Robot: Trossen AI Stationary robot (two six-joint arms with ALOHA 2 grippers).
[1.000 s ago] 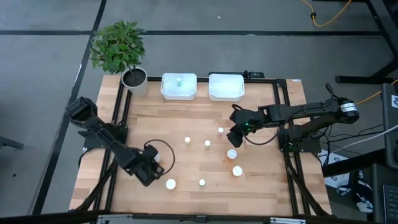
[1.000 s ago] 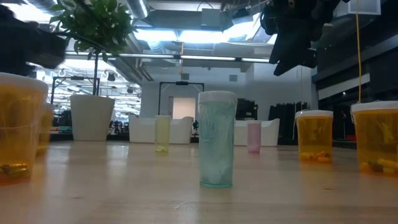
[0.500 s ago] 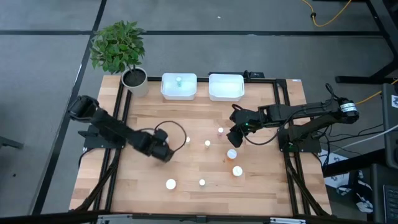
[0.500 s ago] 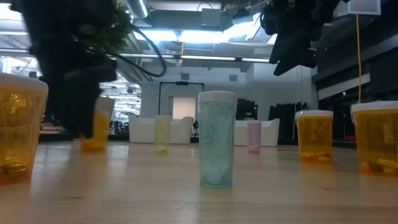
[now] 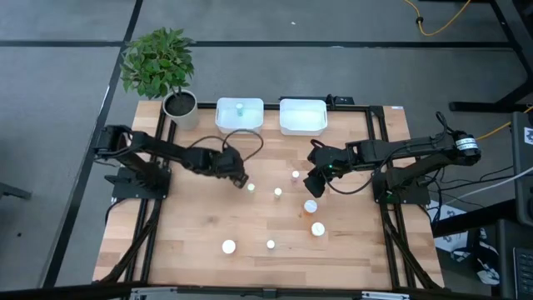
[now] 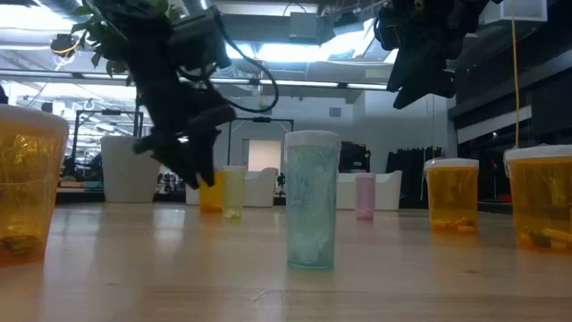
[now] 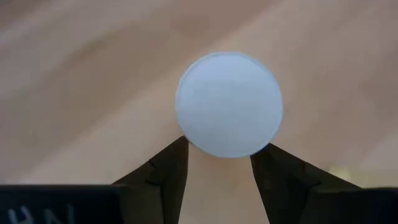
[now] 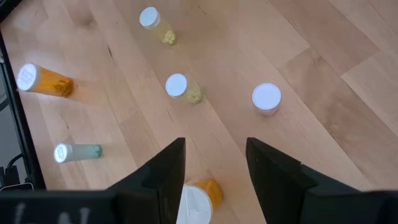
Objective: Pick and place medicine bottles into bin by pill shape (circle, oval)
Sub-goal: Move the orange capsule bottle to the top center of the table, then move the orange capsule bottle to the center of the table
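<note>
High view: I count one pale green bottle (image 5: 240, 107) lying already in the left bin (image 5: 225, 125), and the right bin (image 5: 287, 127) looks bare, so the sorting is only at its beginning. The left gripper (image 5: 239, 173) hangs over the table (image 5: 191, 250) just in front of the left bin. In the left wrist view its fingers stand about half open, one on each side of a round white cap (image 7: 229, 103). In the low view an orange bottle (image 6: 212, 191) hangs under it, so I judge it is gripped and on the way to a bin. Which bin is correct I cannot say, bc the pill shape is not visible to me. The right gripper (image 5: 314, 185) waits above the right-middle of the table. Its fingers stand a little apart w/ nothing between them, and an orange bottle on the table (image 8: 198, 200) sits directly under it. Approx. seven bottles stand or lie loose on the wood, e.g. two small ones (image 5: 278, 192) near the centre and two more (image 5: 228, 246) near the front edge. So, as I estimate, one is done, one is in hand, and the rest all wait.
</note>
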